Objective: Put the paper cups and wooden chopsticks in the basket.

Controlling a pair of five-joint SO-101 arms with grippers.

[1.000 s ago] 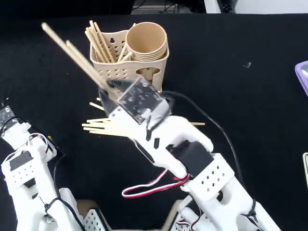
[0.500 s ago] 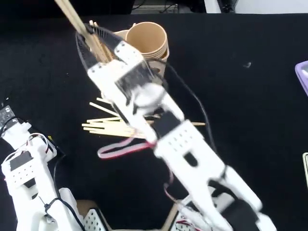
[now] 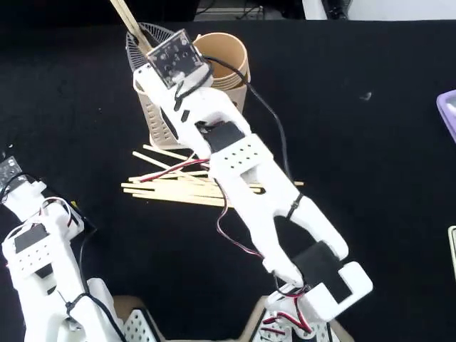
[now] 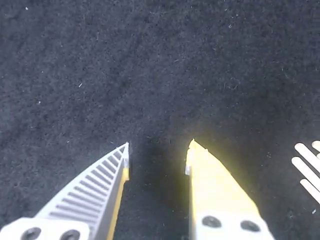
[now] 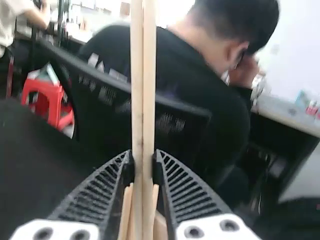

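**Right Arm Now Extended Over the Basket: Release Hazards**

Since one second ago, the right arm has stretched forward from above the loose chopsticks [image 3: 171, 189] to the basket [image 3: 158, 121], carrying its load along. The right gripper [image 5: 142, 155] is clamped on a pair of wooden chopsticks [image 5: 142, 75]. It grips them near their lower ends, so most of their length stands free beyond the jaws. In the high view the gripper sits over the basket, just beside the stacked paper cups [image 3: 226, 50] already inside. The left gripper [image 4: 157, 147] hovers over the black table [image 4: 150, 60], jaws apart and empty.

Hazards, as judged:

1. Long free length. If released at a slant, the sticks may pivot over the rim and fall outside.
2. Arm above the basket. Further descent may push or tip the basket, which looks light, or knock the cups.
3. Loose chopsticks under the forearm. A low pass or a dragging cable may scatter them.
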